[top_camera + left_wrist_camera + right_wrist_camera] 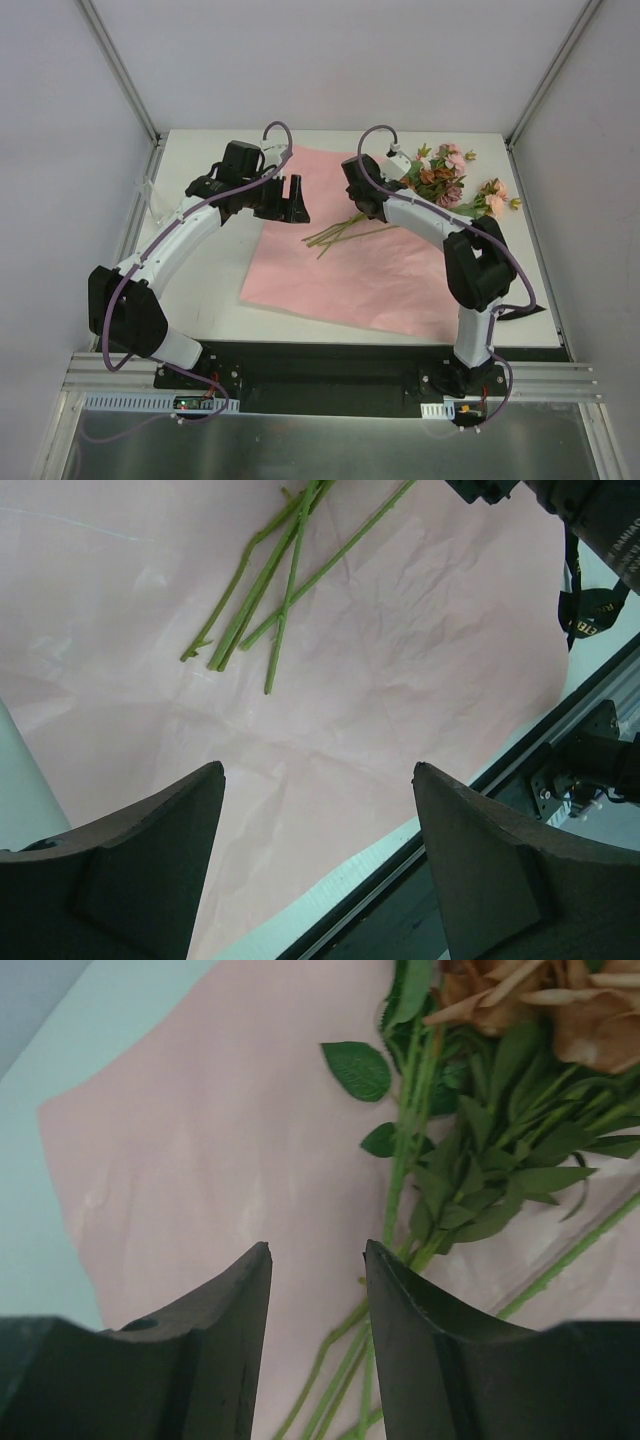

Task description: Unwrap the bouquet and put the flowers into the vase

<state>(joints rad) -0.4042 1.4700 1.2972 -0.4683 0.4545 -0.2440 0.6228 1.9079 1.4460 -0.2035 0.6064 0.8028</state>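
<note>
**Flowers lie on the opened paper, right claw over the stems**

The pink paper sheet (pixel 330 270) is spread flat on the white table (pixel 200 270). The flowers (pixel 440 180) lie loose across it, with the blooms at the far right corner, partly off the sheet. The stems (pixel 270 590) fan toward the middle of the paper.

The right gripper (pixel 317 1248) hangs low over the leafy part of the stems. Its fingers are apart with a narrow gap and pinch nothing. Paper and a few stems show through the gap, and the main stem cluster runs just beside the right finger. Whether it touches the stems cannot be told.

The left gripper (pixel 318 770) is spread wide and empty, above the left part of the sheet and apart from the stem ends.

A black ribbon (pixel 585 615) lies at the paper's edge near the right arm.
</note>
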